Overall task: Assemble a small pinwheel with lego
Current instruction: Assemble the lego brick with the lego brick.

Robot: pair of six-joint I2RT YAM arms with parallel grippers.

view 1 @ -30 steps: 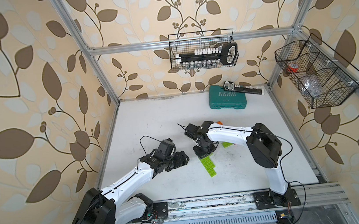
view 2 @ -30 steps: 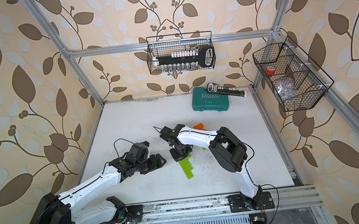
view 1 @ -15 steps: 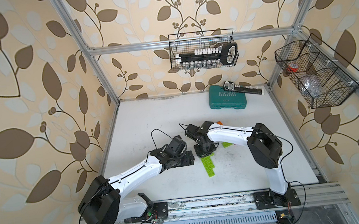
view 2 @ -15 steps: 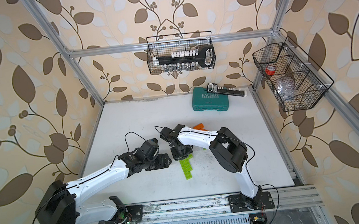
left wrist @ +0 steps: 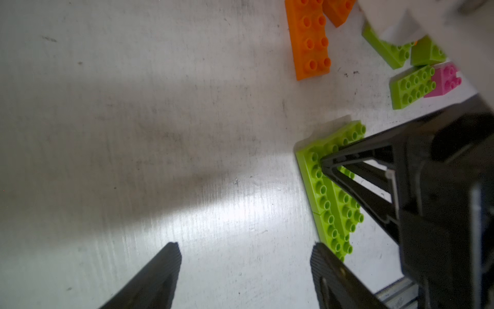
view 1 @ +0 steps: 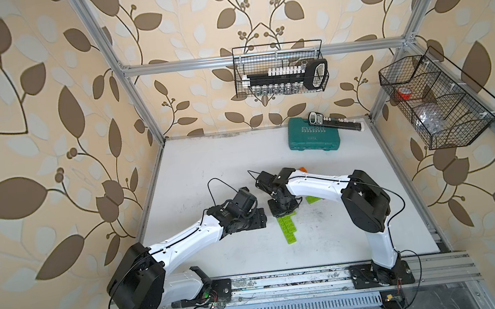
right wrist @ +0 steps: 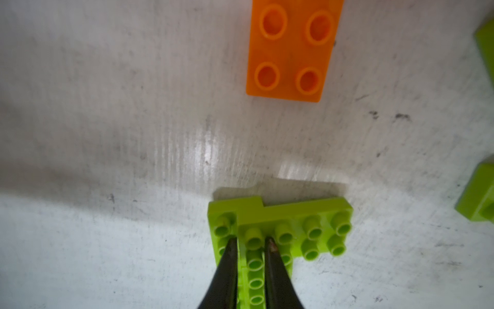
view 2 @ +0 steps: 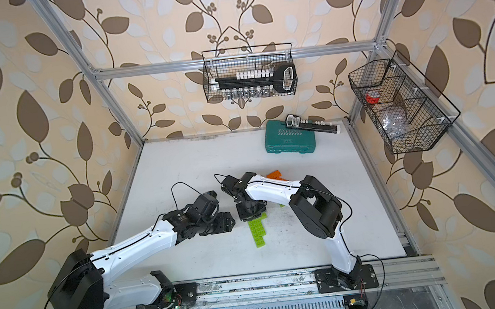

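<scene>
Building on the green assembly [right wrist: 278, 240], several bricks joined in a stepped shape, flat on the worktop [left wrist: 133, 107]. Bearing down on its studs with the right tool [right wrist: 251, 242], tips narrowly parted astride one stud row; cannot tell whether pinching or merely pushing. Left tool [left wrist: 246, 248] just beside the assembly, spread wide, empty. Beyond the assembly, apart: an orange brick [right wrist: 290, 50]. Further out: a loose green brick [left wrist: 409, 89] against a pink brick [left wrist: 445, 80]. Probably seating a green blade. Next: lift the right tool clear, fetch another brick, square its studs over the assembly, brace with the left tool before pressing.
</scene>
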